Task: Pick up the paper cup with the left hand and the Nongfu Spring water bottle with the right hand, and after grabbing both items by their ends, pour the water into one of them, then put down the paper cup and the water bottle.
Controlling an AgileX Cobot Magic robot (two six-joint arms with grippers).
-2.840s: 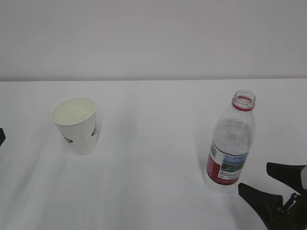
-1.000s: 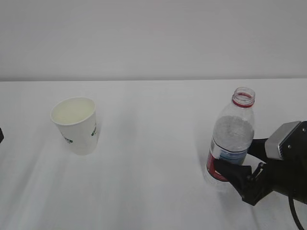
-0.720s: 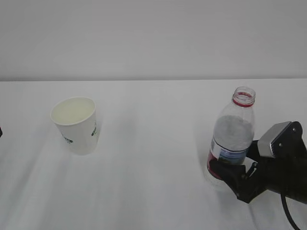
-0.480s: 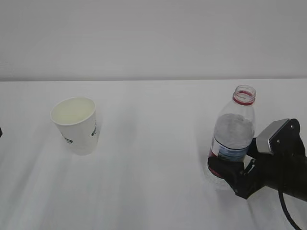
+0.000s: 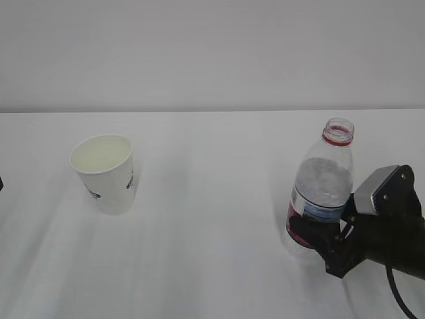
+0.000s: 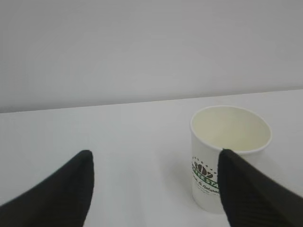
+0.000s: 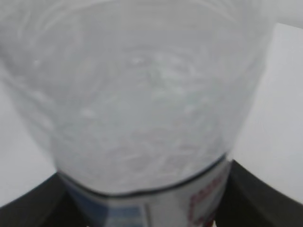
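1. The right hand sits near the front right corner of the white table, its black fingers on either side of the lower label band of the Nongfu Spring water bottle; whether they already press on it I cannot tell
2. In the right wrist view the bottle fills the frame: clear ribbed plastic above, and a label with a dark line on its upper edge, blue at left, red marks at right, too blurred to read
3. The bottle stands upright and uncapped, with a red neck ring and a red-and-white label
4. The left hand has its two black fingers spread wide apart and grips nothing; it hangs just short of the paper cup
5. The cup stands upright toward the left edge of the table, well apart from the bottle: white, tapered, cream inside, rolled rim
6. Its dark green logo shows a leafy emblem over script beginning "A Natur"; the rest is unreadable
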